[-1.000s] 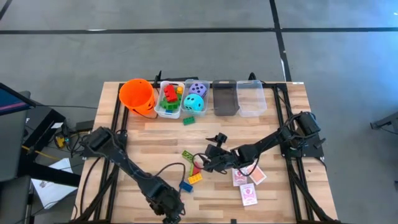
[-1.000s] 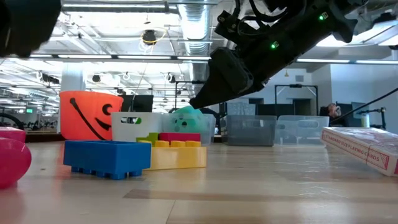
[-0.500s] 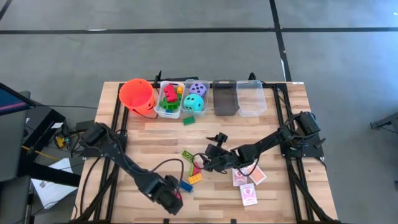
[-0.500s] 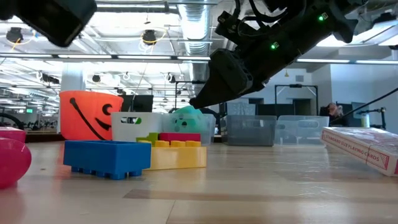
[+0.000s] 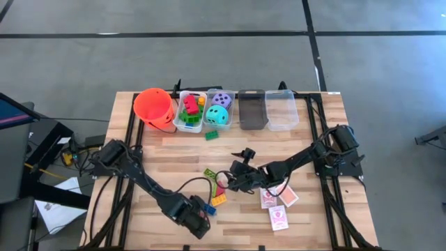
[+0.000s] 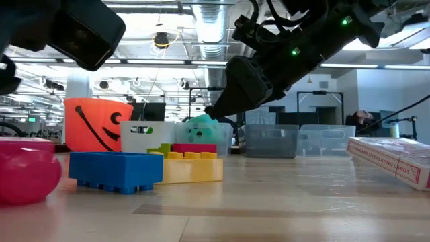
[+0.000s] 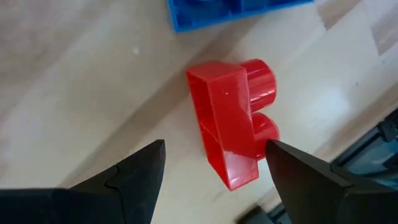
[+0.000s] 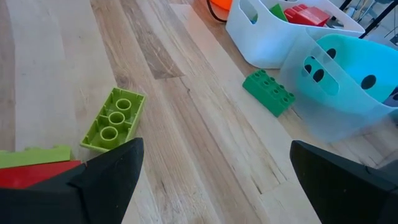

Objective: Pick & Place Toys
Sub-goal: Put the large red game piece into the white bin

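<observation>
- Left claw (image 7: 214, 163) hangs released near the bench's front edge, fingers apart on either side of a small red brick (image 7: 231, 121), not yet touching it.
- The brick lies tipped on its side, studs sideways; it looks light, stiff and slick, so pinch its flat walls, not the studs.
- A blue brick (image 7: 230, 9) lies just beyond.
- Right claw (image 5: 224, 183) waits released mid-bench, over a lime brick (image 8: 114, 119).

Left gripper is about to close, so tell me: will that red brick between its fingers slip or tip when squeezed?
The red brick looks like stiff, glossy plastic, so probably rigid, light, maybe slightly slippery. It lies on its side, studs sideways, so it may twist unless the open left gripper squeezes flat faces.
</observation>
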Controlling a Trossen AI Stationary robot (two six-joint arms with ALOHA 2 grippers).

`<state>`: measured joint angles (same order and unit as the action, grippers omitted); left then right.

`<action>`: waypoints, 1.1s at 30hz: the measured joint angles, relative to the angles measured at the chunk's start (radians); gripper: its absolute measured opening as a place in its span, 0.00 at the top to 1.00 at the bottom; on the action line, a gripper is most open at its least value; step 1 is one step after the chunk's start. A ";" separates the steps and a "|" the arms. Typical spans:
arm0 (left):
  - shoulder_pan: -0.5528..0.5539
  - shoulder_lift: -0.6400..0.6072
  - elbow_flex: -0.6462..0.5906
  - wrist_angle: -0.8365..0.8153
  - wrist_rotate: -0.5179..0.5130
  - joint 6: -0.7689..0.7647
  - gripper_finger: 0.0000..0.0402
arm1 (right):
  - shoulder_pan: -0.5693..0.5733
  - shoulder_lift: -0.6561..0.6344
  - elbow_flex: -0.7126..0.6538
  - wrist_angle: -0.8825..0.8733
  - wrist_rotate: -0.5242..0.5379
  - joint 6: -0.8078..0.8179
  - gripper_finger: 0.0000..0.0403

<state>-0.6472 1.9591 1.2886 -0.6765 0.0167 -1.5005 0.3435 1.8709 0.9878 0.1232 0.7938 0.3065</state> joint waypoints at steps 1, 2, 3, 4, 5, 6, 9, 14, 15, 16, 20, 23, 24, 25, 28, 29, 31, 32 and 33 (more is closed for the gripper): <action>0.000 0.000 0.000 -0.010 -0.006 0.012 0.33 | 0.000 0.000 0.000 0.000 0.000 0.000 0.01; 0.001 0.000 0.000 -0.025 -0.010 0.025 0.33 | 0.000 0.000 0.000 0.000 0.000 0.000 0.01; 0.001 0.000 0.000 -0.042 -0.011 0.028 0.33 | 0.000 0.000 0.000 0.000 0.000 0.000 0.01; 0.001 0.000 0.000 -0.062 -0.012 0.028 0.33 | 0.000 0.000 0.000 0.000 0.000 0.000 0.01; 0.001 0.000 0.000 -0.080 -0.012 0.028 0.33 | 0.000 0.000 0.000 0.000 0.000 0.000 0.01; 0.001 0.000 0.000 -0.094 -0.011 0.029 0.33 | 0.000 0.000 0.000 0.000 -0.001 0.000 0.01; -0.002 0.000 0.000 -0.131 -0.009 0.035 0.33 | 0.000 0.000 0.000 0.000 -0.001 0.000 0.01; -0.002 -0.029 -0.006 -0.136 -0.015 0.093 0.33 | 0.000 0.000 0.000 0.000 -0.002 0.000 0.01; -0.002 -0.045 -0.008 -0.127 -0.028 0.100 0.33 | 0.000 0.000 0.000 0.000 -0.003 0.000 0.01; -0.002 -0.056 -0.010 -0.129 -0.053 0.102 0.33 | 0.000 0.000 0.000 0.000 -0.003 0.000 0.01; -0.003 -0.112 -0.010 -0.125 -0.163 0.101 0.33 | 0.000 0.000 0.000 0.000 -0.003 0.000 0.01; -0.001 -0.124 -0.010 -0.118 -0.195 0.100 0.33 | 0.000 0.000 0.000 -0.002 -0.003 0.000 0.01; 0.000 -0.124 -0.011 -0.120 -0.201 0.100 0.33 | 0.000 0.000 0.000 -0.003 -0.004 0.000 0.01; 0.003 -0.125 -0.010 -0.118 -0.202 0.100 0.33 | 0.000 0.000 0.000 -0.004 -0.004 0.000 0.01; 0.003 -0.124 -0.010 -0.114 -0.201 0.098 0.33 | 0.000 0.000 0.000 -0.004 -0.004 0.000 0.01; 0.003 -0.120 -0.010 -0.110 -0.201 0.098 0.33 | 0.000 0.000 0.000 -0.004 -0.004 0.000 0.01; 0.003 -0.115 -0.010 -0.104 -0.201 0.098 0.33 | 0.000 0.000 0.000 -0.004 -0.004 0.000 0.01; 0.003 -0.114 -0.011 -0.107 -0.199 0.098 0.33 | 0.000 0.000 0.000 -0.004 -0.004 0.000 0.01; 0.003 -0.110 -0.011 -0.102 -0.199 0.098 0.33 | 0.000 0.000 0.000 -0.004 -0.004 0.000 0.01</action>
<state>-0.6437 1.8490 1.2775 -0.7784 -0.1825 -1.4029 0.3435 1.8709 0.9878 0.1188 0.7902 0.3068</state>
